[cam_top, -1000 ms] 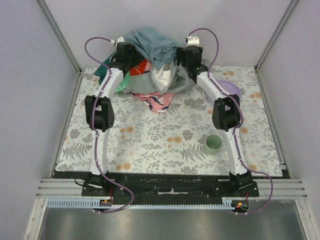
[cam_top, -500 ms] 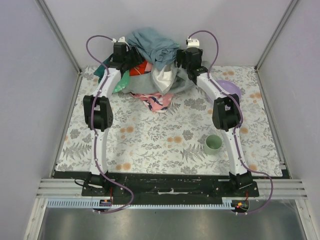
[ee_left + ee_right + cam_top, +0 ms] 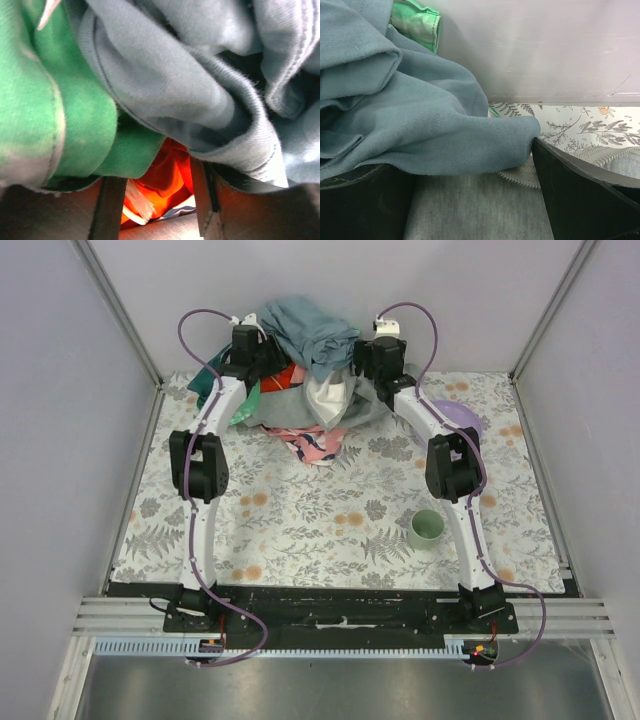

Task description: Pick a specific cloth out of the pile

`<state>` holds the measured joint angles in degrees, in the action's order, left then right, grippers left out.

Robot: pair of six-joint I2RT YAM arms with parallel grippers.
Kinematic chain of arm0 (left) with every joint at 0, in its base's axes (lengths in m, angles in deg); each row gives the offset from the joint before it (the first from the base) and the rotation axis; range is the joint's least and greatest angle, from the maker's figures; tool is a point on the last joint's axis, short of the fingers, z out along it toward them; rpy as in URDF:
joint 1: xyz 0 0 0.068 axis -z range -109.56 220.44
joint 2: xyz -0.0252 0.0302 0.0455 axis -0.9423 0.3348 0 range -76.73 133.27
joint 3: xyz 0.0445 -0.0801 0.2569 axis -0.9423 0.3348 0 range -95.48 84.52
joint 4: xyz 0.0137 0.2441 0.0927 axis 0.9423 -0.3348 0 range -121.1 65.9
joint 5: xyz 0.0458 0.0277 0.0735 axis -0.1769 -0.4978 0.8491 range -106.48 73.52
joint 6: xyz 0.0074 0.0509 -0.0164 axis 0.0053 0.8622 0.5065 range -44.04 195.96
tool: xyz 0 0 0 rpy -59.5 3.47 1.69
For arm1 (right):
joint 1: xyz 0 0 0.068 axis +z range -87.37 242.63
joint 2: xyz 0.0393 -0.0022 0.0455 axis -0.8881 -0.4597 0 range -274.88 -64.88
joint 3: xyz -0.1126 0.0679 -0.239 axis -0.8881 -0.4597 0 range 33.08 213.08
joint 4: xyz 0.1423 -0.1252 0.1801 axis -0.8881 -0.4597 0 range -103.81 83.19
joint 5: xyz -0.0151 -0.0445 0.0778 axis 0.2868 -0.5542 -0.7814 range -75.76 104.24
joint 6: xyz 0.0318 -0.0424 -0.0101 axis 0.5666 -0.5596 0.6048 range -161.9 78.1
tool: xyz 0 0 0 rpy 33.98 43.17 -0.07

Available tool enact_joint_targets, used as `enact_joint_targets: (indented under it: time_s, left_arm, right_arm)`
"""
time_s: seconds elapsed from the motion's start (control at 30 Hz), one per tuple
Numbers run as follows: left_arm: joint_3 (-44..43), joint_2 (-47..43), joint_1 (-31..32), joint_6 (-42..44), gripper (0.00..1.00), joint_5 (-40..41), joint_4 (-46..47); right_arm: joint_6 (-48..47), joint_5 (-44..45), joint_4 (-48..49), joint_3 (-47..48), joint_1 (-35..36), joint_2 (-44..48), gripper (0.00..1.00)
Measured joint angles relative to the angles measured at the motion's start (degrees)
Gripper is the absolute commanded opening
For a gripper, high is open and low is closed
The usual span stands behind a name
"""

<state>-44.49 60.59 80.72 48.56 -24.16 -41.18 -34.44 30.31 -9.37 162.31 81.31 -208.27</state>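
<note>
The cloth sits buried in the left side of the pile, with only a small orange-red patch showing under the grey-blue cloth that caps the pile.

In the left wrist view the left gripper is at the pile with its jaws apart. Orange-red fabric shows in the gap between them, hemmed in by the green tie-dye garment and the grey-blue fold.

The right gripper is on the pile's right side, also released. The grey-blue cloth drapes over it and a light grey garment lies between its 2 fingers.

The step in hand looks like seating the left jaws on orange-red fabric alone:
- Push in deeper before closing, so that no green or grey-blue edge gets pinched too.
- How far the fabric reaches between the fingers is hard to judge here, so close slowly.
- The right arm could lift or pin the top layers of the pile during the pull.
</note>
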Motion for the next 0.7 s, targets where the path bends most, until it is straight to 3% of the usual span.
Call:
enact_joint_targets:
  time_s: [0.03,0.13,0.43,0.6,0.7]
  left_arm:
    - [0.0,0.0,0.1,0.0,0.31,0.0,0.2]
    - [0.0,0.0,0.7,-0.4,0.02,-0.5,1.2]
    - [3.7,-3.1,1.2,-0.7,0.02,-5.1,1.3]
    - [19.9,-19.8,1.5,-0.9,0.02,-8.0,1.9]
    - [24.4,-30.2,2.0,-0.8,0.02,-8.1,2.0]
  right_arm:
    - [0.0,0.0,0.1,-0.1,0.0,0.0,0.98]
    - [0.0,-0.2,0.4,-0.5,-0.1,0.0,0.98]
    - [0.0,-0.4,0.3,-0.9,-0.2,0.0,0.98]
    - [0.4,-0.8,-0.5,-0.9,-0.1,0.0,0.98]
    - [0.7,-1.0,-1.5,-0.8,0.0,0.0,0.98]
